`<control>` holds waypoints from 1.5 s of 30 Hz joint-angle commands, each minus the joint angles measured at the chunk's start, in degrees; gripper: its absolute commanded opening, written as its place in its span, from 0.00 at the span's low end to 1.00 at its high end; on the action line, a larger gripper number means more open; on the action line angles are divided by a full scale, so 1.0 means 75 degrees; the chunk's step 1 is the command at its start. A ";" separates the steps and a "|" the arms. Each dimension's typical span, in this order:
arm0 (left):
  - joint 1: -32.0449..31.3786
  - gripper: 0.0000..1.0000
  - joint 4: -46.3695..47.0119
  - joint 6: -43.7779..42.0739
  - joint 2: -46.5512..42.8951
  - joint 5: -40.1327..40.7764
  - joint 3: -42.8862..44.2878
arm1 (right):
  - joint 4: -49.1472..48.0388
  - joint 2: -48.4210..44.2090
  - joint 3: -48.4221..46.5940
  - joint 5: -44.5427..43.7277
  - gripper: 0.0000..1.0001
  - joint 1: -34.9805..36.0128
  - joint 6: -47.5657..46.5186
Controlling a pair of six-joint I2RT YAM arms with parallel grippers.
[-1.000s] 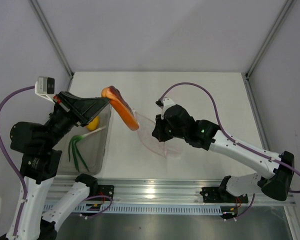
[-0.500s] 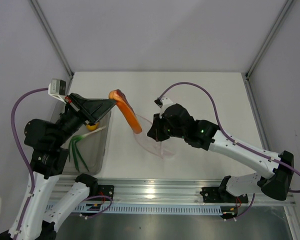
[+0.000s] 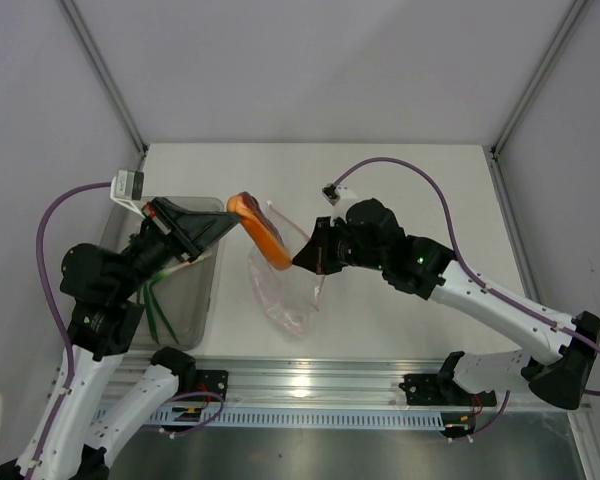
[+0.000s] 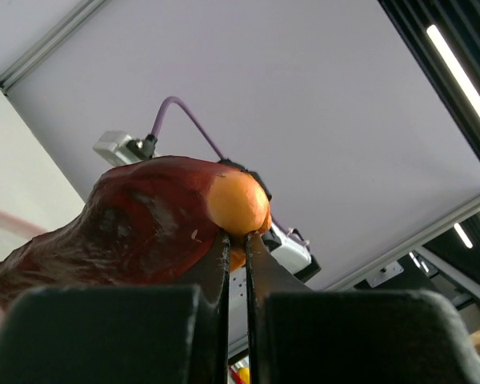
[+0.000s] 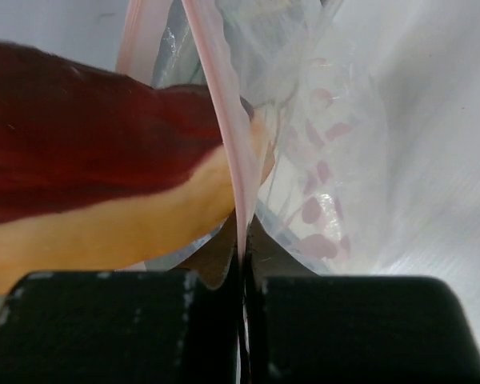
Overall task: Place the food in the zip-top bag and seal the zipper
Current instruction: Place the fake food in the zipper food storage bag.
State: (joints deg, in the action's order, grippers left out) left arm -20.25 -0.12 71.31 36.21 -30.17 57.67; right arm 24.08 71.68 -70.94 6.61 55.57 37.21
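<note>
Red-orange food (image 3: 265, 232) clamped in left end effector (image 4: 238, 244), tip at zip-top bag (image 3: 285, 295) mouth.

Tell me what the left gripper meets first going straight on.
Likely nothing near: it points above the bag's mouth, toward the right arm's upper parts and the wall; the right gripper, pinching the zipper, lies lower down.

The white table (image 3: 430, 180) bears a grey bin (image 3: 195, 318) at left and, perhaps, the bag's (image 3: 285, 300) lower corner.

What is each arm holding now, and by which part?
Left gripper: jaws shut on the orange end of the dark red-orange piece. Right gripper: jaws pinch the zip-top bag by its zipper strip.
</note>
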 commanded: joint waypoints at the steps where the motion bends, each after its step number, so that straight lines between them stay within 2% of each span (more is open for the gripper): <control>1: -0.0252 0.01 -0.0320 -0.0880 -0.0233 0.0050 0.0056 | -0.0433 -0.0229 -0.0092 0.0290 0.00 -0.0109 0.0335; 7: -0.1118 0.01 -0.1388 -0.1701 -0.0035 0.0659 0.0220 | -0.0480 -0.0241 -0.0210 0.0302 0.00 -0.0132 0.0324; 12: -0.1939 0.00 -0.2245 -0.2136 0.0434 0.1606 0.0537 | -0.0362 -0.0112 -0.0339 0.0384 0.00 -0.0121 0.0242; 23: -0.3323 0.00 -0.2363 -0.2301 0.0821 0.2956 0.0420 | 0.0001 -0.0299 -0.0620 -0.0038 0.00 -0.0155 0.0007; 32: -0.4448 0.01 -0.3218 -0.2675 0.1290 0.4362 0.0900 | 0.0118 -0.0463 -0.0667 -0.0143 0.00 -0.0249 -0.0098; 35: -0.4530 0.19 -0.3277 -0.2827 0.1185 0.4491 0.0971 | 0.0188 -0.0557 -0.0655 -0.0202 0.00 -0.0261 -0.0133; 36: -0.4554 0.38 -0.3289 -0.2909 0.1149 0.4538 0.0982 | 0.0246 -0.0569 -0.0632 -0.0213 0.00 -0.0261 -0.0145; 38: -0.4554 0.53 -0.3347 -0.2980 0.0998 0.4609 0.1006 | 0.0270 -0.0627 -0.0620 -0.0249 0.00 -0.0273 -0.0168; 39: -0.4554 0.65 -0.3417 -0.3085 0.0962 0.4713 0.1064 | 0.0305 -0.0662 -0.0597 -0.0260 0.00 -0.0273 -0.0169; 41: -0.4554 0.69 -0.3685 -0.3191 0.0880 0.4866 0.1170 | 0.0317 -0.0686 -0.0585 -0.0249 0.00 -0.0273 -0.0180; 45: -0.4554 0.70 -0.3968 -0.3180 0.0868 0.5171 0.1252 | 0.0236 -0.0756 -0.0491 -0.0167 0.00 -0.0273 -0.0134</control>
State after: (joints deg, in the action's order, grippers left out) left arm -53.91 -28.18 49.30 43.03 5.58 64.69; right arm 27.44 67.88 -73.08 5.37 53.76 36.60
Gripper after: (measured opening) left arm 0.701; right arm 0.002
